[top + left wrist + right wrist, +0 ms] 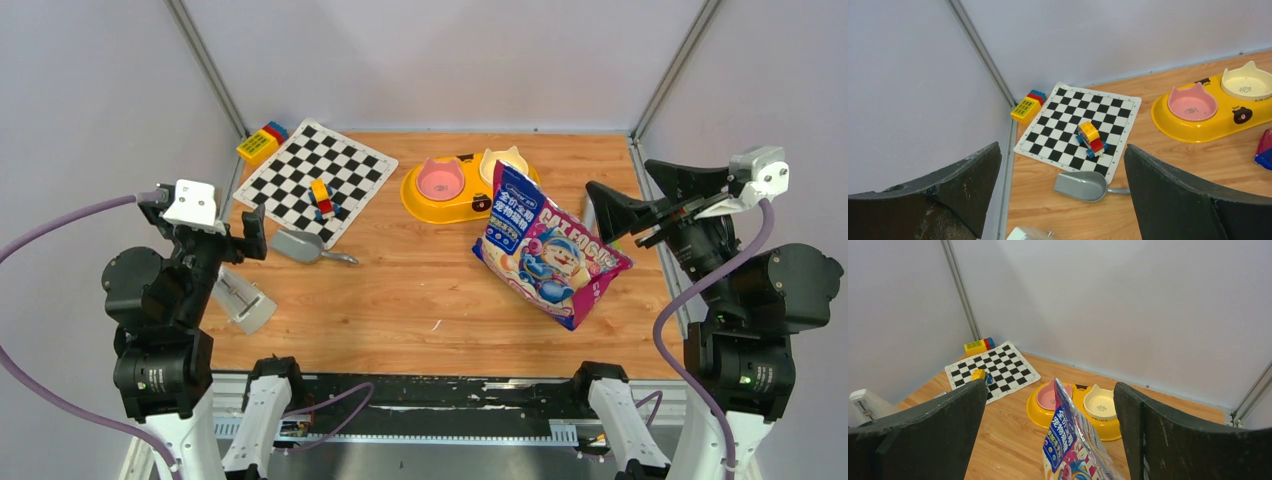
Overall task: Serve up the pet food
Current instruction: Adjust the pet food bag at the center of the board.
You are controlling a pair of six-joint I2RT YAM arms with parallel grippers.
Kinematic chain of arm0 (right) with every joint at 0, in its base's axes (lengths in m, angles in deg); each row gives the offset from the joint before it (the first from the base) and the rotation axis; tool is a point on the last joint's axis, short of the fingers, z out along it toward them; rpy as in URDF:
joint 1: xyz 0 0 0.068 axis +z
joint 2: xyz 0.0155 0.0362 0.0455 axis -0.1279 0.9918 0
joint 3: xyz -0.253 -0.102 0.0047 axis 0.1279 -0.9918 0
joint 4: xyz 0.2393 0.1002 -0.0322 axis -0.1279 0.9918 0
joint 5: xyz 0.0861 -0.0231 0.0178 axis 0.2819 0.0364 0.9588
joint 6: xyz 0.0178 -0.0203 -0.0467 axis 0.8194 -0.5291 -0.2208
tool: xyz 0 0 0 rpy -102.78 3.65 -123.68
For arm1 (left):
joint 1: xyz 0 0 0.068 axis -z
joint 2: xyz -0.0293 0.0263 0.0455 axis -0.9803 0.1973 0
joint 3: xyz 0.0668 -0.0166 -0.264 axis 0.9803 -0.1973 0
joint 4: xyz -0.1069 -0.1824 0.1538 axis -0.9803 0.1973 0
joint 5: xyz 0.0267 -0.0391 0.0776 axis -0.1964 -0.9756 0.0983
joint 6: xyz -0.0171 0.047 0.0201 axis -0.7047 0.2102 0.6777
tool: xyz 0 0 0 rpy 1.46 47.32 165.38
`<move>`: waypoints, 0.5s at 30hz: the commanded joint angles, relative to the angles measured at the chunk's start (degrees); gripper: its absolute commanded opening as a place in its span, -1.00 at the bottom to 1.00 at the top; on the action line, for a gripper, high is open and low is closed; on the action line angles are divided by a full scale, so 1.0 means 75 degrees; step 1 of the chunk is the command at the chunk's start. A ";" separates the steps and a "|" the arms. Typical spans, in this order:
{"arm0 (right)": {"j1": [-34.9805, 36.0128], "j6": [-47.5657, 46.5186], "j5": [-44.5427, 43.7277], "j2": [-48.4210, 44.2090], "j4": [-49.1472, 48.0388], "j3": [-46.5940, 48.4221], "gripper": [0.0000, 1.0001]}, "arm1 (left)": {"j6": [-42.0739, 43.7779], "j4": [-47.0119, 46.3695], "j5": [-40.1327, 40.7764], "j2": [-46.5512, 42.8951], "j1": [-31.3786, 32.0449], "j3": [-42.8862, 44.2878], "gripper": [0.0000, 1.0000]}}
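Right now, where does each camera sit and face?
Top external: above, behind the arms, looking down on the table; left gripper and right gripper show, open.
Left wrist: on the left arm, facing chessboard mat and grey scoop; own fingers show.
Right wrist: on the right arm, facing pet food bag; own fingers show.
Shared by all: yellow feeder.

Both black jointed arms sit folded at the overhead view's left and right edges. The black two-finger left gripper (1062, 147) and right gripper (1050, 384) gape wide, empty.

A lab test booth (grey panels (450, 60), metal posts (205, 65)) enclosing a table (400, 300).
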 commanded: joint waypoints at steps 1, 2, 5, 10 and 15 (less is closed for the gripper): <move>-0.0024 -0.0006 -0.0111 0.0063 -0.0006 0.0081 1.00 | 0.0130 -0.0068 0.0035 -0.0041 -0.0066 0.0236 1.00; -0.0024 -0.0070 -0.0038 0.0095 -0.0005 0.0083 1.00 | 0.0151 -0.0069 0.0042 -0.0038 -0.0065 0.0222 1.00; -0.0027 -0.0524 0.0326 0.0114 -0.0004 0.0004 1.00 | 0.0275 -0.0075 -0.0030 -0.0032 -0.0066 0.0154 1.00; -0.0024 -0.0885 0.0887 0.0203 -0.0091 -0.0189 1.00 | 0.0694 0.0137 -0.0735 0.0062 -0.0054 0.0075 1.00; -0.0024 -0.1355 0.1215 0.0374 -0.0586 -0.0679 1.00 | 0.1388 0.0490 -0.1814 0.0015 -0.0053 -0.0449 1.00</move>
